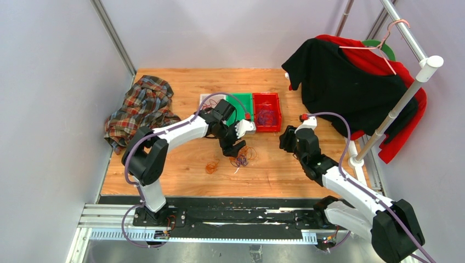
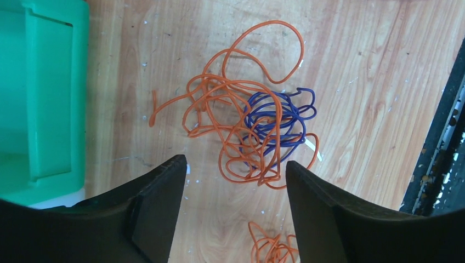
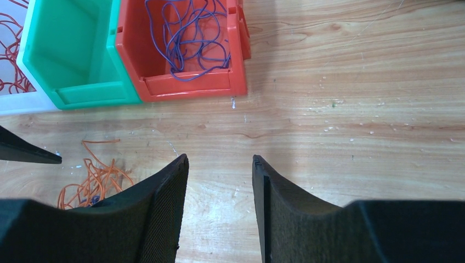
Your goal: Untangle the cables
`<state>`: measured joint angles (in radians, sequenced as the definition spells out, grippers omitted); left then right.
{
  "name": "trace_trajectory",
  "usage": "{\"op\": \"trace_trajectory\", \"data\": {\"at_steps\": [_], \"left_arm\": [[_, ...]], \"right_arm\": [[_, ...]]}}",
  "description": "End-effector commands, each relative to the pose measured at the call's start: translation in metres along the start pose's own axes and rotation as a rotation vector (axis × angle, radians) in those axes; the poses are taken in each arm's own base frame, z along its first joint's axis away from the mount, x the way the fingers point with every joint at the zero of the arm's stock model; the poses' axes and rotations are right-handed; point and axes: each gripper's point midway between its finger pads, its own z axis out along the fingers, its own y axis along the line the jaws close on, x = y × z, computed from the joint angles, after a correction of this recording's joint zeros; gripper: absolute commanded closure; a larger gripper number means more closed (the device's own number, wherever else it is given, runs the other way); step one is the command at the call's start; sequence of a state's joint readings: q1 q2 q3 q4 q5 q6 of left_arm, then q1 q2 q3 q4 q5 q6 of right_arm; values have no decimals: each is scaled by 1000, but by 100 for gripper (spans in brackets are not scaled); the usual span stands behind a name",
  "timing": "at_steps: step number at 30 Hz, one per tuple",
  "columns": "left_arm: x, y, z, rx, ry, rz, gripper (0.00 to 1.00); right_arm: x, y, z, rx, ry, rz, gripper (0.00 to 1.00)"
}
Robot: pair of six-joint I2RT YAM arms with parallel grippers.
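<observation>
- The left gripper (image 2: 234, 164) has its jaws spread wide and grips nothing. In the left wrist view its two black fingers (image 2: 159, 208) frame the near edge of a tangle of orange and purple cables (image 2: 219, 87).
- That tangle lies on the wooden table (image 1: 285, 172). Loose orange loops spread around a tighter purple knot (image 2: 277, 118), and the two colours thread through each other.
- A smaller orange bunch (image 2: 268, 249) lies apart from the tangle, nearer the arm bases. In the top view it sits to the left of the main tangle.
- The right gripper (image 3: 219, 160) has its jaws partly apart, a narrower gap than the left's, with nothing between them. It hangs over bare wood in front of the red bin (image 3: 186, 85).
- In the red bin lies a loose heap of purple cables (image 3: 192, 33).
- The green bin (image 3: 82, 93) touches the red bin's left side, and its visible floor is bare.
- A white bin (image 3: 22, 103) stands against the green bin's other side and holds reddish cables (image 3: 11, 55).
- From above, the three bins stand in a row behind the tangle, with the left arm reaching in front of them.
- A plaid shirt (image 1: 142, 107) lies crumpled at the table's left edge.
- A black garment (image 1: 340, 82) hangs over a red garment (image 1: 406, 129) on the rail at the right.
</observation>
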<state>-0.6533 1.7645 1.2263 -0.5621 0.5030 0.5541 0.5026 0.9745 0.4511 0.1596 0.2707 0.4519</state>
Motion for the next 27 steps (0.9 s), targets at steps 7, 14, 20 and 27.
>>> {"op": "trace_trajectory", "data": {"at_steps": [7,14,20,27], "left_arm": [[-6,18,16,-71,-37,28,60],[-14,4,-3,-49,-48,0,99],[-44,-10,-64,-108,-94,10,99],[-75,-34,-124,-127,-158,-4,99]], "right_arm": [[-11,2,1,-9,-29,36,54],[-15,12,1,-54,-40,38,53],[-20,59,-7,-228,-89,-39,41],[-38,127,-32,-429,-221,-155,31]]}}
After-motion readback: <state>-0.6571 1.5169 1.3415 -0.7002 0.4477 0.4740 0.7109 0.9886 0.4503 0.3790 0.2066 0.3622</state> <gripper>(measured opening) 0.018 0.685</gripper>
